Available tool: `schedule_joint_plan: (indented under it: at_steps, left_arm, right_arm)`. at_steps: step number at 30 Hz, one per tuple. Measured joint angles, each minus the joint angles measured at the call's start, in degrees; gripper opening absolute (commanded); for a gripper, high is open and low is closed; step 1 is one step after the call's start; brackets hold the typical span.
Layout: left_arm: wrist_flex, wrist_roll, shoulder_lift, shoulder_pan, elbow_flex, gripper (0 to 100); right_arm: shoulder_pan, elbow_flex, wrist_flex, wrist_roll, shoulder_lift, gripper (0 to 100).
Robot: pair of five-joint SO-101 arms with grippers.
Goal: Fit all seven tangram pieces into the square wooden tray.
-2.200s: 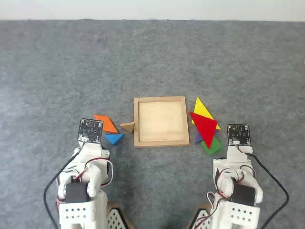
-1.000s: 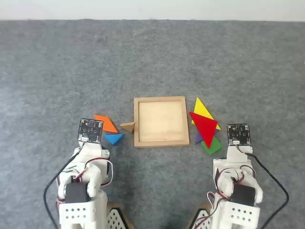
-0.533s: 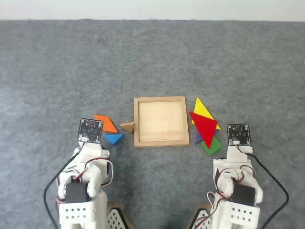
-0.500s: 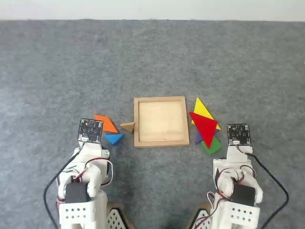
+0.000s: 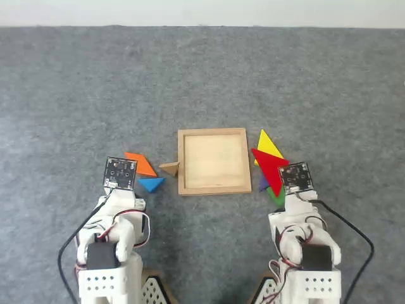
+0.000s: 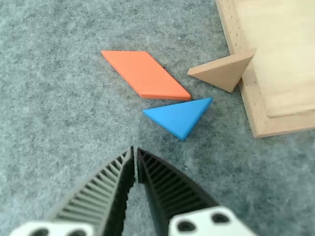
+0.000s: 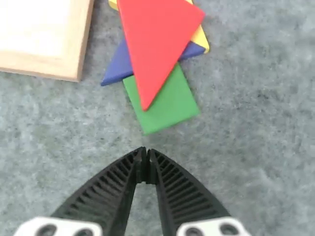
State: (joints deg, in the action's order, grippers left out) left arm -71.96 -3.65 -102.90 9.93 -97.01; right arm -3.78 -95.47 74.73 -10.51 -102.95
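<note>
Tray (image 5: pixel 181 162) empty, first pick likely pending: left gripper (image 6: pixel 134 160) and right gripper (image 7: pixel 146 167) fingers pressed together; right must spread over the red triangle (image 7: pixel 155 44)

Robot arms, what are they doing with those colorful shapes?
It's a tangram puzzle, barely begun. The wooden tray has no pieces in it yet. The left gripper, shut, points at the orange piece and blue triangle. The right gripper, shut, points at a pile topped by the red triangle. Neither holds anything.
</note>
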Motion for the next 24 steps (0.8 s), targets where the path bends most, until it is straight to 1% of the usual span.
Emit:
schedule_joint_plan:
  at_steps: [2,4,6,8,10,12,15,18,20,24]
  left_arm:
    - [0.0,0.0,0.0,0.0,0.0,1]
    - [0.0,0.0,0.0,0.0,0.0,1]
    - [0.0,0.0,0.0,0.0,0.0,1]
    - [0.0,0.0,0.0,0.0,0.0,1]
    - [0.0,0.0,0.0,0.0,0.0,1]
    - [0.0,0.0,0.0,0.0,0.0,1]
    - [0.0,0.0,0.0,0.0,0.0,1]
    - [0.0,0.0,0.0,0.0,0.0,1]
    - [0.0,0.0,0.0,0.0,0.0,1]
    - [0.0,0.0,0.0,0.0,0.0,1]
  right_arm:
    - [-0.2,0.0,0.0,0.0,0.0,1.2]
    - [1.4,0.0,0.0,0.0,0.0,2.4]
    - [2.4,0.0,-1.2,-2.8,0.0,6.5]
    - [2.9,0.0,-3.4,-9.1,0.0,13.2]
    - [4.7,0.0,-4.0,-17.1,0.0,18.8]
    - [7.0,0.0,-4.0,-23.6,0.0,21.0]
    - [11.0,3.3,-4.3,-26.5,0.0,19.8]
    - [10.9,9.8,-3.9,-28.4,0.4,19.9]
    - [10.3,14.9,-3.3,-28.8,4.2,20.2]
    - [5.2,23.6,-3.3,-29.0,16.0,20.3]
